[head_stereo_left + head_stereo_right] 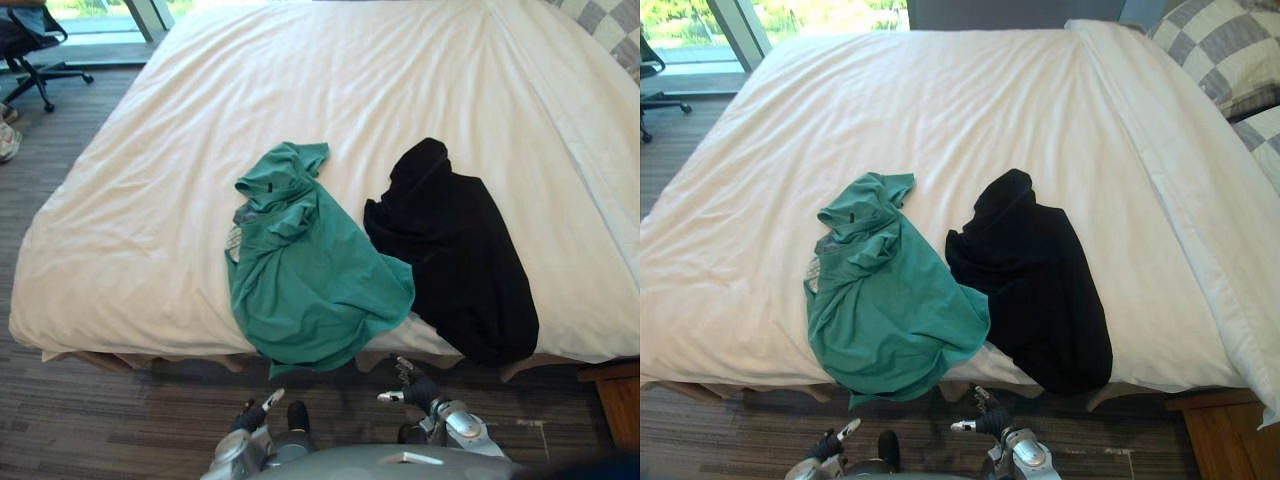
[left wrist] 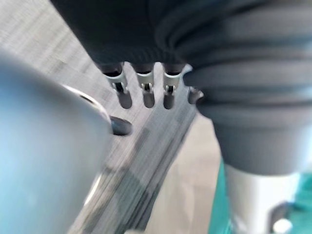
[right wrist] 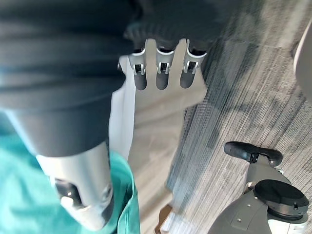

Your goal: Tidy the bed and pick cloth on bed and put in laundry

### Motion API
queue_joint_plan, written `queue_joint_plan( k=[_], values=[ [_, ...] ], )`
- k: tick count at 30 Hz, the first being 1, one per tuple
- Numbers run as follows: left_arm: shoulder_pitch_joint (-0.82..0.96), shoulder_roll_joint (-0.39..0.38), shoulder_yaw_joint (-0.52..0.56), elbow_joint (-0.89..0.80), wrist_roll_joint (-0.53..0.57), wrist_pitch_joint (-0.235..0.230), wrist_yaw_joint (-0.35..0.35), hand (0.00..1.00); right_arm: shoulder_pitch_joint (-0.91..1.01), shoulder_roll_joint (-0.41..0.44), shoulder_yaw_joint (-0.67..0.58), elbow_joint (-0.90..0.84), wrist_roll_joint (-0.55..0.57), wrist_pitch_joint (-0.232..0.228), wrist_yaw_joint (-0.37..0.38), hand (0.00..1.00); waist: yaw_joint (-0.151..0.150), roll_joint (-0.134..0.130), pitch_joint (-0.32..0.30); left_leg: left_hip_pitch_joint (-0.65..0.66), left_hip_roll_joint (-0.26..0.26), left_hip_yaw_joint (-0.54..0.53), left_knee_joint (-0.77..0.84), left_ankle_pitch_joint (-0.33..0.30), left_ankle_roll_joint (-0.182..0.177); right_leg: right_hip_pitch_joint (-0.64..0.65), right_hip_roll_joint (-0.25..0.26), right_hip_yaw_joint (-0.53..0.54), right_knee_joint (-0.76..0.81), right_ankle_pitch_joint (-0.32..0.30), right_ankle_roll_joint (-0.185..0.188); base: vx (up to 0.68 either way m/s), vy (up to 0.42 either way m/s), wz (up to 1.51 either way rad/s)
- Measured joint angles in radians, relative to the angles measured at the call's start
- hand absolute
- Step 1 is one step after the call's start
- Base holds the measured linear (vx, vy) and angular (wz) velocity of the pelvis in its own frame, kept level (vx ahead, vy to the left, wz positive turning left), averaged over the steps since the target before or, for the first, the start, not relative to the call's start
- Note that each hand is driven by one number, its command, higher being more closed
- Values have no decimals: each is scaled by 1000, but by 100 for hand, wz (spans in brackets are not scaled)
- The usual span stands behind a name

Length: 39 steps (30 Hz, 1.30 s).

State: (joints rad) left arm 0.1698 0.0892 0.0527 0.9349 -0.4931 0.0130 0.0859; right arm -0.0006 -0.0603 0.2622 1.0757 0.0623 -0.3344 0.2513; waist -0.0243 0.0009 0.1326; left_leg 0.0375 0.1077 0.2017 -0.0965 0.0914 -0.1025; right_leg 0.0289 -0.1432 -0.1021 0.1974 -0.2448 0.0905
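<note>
A crumpled green shirt (image 1: 300,265) lies at the near edge of the white bed (image 1: 330,80), its hem hanging over the side. Beside it on the right lies a black garment (image 1: 455,250), also reaching the near edge. My left hand (image 1: 255,412) hangs low over the carpet below the green shirt, fingers straight and holding nothing. My right hand (image 1: 412,385) hovers just below the bed edge between the two garments, fingers (image 3: 161,73) straight and empty. The green shirt (image 3: 19,195) shows close beside the right arm.
Grey striped carpet (image 1: 90,420) runs along the near and left sides of the bed. An office chair (image 1: 30,50) stands at the far left by a window. Checked pillows (image 1: 1230,50) sit at the far right. A wooden piece of furniture (image 1: 615,400) stands at the near right.
</note>
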Motion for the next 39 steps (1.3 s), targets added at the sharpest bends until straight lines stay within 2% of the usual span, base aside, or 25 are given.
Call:
queue_joint_plan(
  k=[1,5,8,10,11,13,14,16,20,22,24,27,28,30,31,32,34,36,39],
  values=[
    [2,-1,0,5,-13,1,6,0,0,0,5,9,13,18,-9,0,11,-1,-13,0,-8,-5,0,-1,1,3,-7,-6,-3,2,5,-44,72,13],
    [5,0,40,34,-48,3,24,0,-4,1,14,34,39,54,-46,0,17,-16,-28,-4,-26,-45,-1,4,12,30,-23,-32,-25,10,18,-37,50,24],
    [14,-8,105,41,-44,1,50,0,-3,3,-51,41,104,112,-76,0,18,-16,-31,-2,-34,-57,-6,3,17,50,-31,-51,-40,12,22,-25,25,15],
    [15,-11,138,65,4,-6,60,0,0,3,-145,39,191,171,-131,0,18,-12,-36,-3,-37,-50,-7,-1,20,51,-33,-50,-47,17,25,2,11,-2],
    [16,-12,151,71,17,-6,66,0,4,2,-177,37,210,184,-143,0,17,-10,-36,-3,-36,-46,-7,-3,21,51,-33,-50,-51,17,23,18,17,-8],
    [18,-23,177,71,52,-5,75,0,34,1,-313,13,295,240,-207,0,16,-6,-39,-2,-35,-24,-7,-15,17,52,-33,-45,-62,20,23,43,11,-9],
    [19,-25,186,71,52,-2,76,0,43,1,-347,8,314,248,-223,0,17,-6,-40,-1,-34,-18,-7,-16,19,52,-32,-41,-64,21,26,75,7,-18],
    [18,-30,194,66,43,8,90,0,88,2,-478,-3,407,263,-305,0,19,-1,-41,15,-29,16,-7,-29,14,54,-28,-12,-78,27,26,101,5,-37],
    [4,-19,223,-66,4,27,119,0,166,1,-659,-78,507,241,-425,0,17,12,-49,37,-24,55,-1,-50,6,76,-25,6,-102,31,24,167,-8,-29],
    [-12,51,274,-219,-12,51,115,0,208,-1,-737,-179,511,194,-510,0,13,12,-49,52,-16,69,-1,-57,-1,89,-19,7,-112,33,22,164,-43,-14],
    [-32,121,339,-335,-23,61,105,0,237,-5,-785,-274,503,164,-565,0,12,10,-49,54,-9,83,-1,-58,-3,87,-12,7,-112,35,18,82,-37,-12],
    [-23,216,429,-434,-25,69,61,0,243,-39,-868,-402,488,127,-629,0,15,10,-49,69,-1,101,-1,-61,1,93,-6,7,-112,43,9,98,-35,-12],
    [-20,224,438,-443,-23,66,53,0,243,-45,-892,-420,476,116,-638,0,15,11,-49,72,0,106,-1,-64,0,96,-5,7,-111,43,9,85,-19,-5],
    [-4,230,441,-443,4,8,39,0,244,-64,-972,-473,444,75,-666,0,22,11,-52,86,6,118,0,-77,-4,103,0,8,-108,43,9,73,-13,-8],
    [1,229,441,-443,4,-11,41,0,243,-69,-979,-486,431,67,-669,0,23,11,-55,86,8,119,0,-78,-4,102,1,8,-107,43,9,66,-20,-4],
    [5,229,440,-446,4,-61,46,0,243,-73,-998,-538,411,57,-676,0,22,10,-56,87,12,119,0,-83,-7,100,3,10,-101,43,9,46,-19,0],
    [6,229,444,-483,4,-107,53,0,242,-81,-1018,-611,370,54,-687,0,25,10,-57,88,17,122,9,-101,-11,100,12,30,-100,42,8,36,-17,-9],
    [12,229,465,-559,4,-132,52,0,242,-90,-1040,-694,307,54,-687,0,29,10,-59,88,17,126,31,-119,-11,99,11,46,-95,41,8,24,-8,-18],
    [15,235,543,-726,15,-138,45,0,253,-126,-1049,-834,221,58,-669,0,18,15,-63,85,18,128,53,-137,-11,98,8,61,-85,41,7,13,-2,-7]
  ],
)
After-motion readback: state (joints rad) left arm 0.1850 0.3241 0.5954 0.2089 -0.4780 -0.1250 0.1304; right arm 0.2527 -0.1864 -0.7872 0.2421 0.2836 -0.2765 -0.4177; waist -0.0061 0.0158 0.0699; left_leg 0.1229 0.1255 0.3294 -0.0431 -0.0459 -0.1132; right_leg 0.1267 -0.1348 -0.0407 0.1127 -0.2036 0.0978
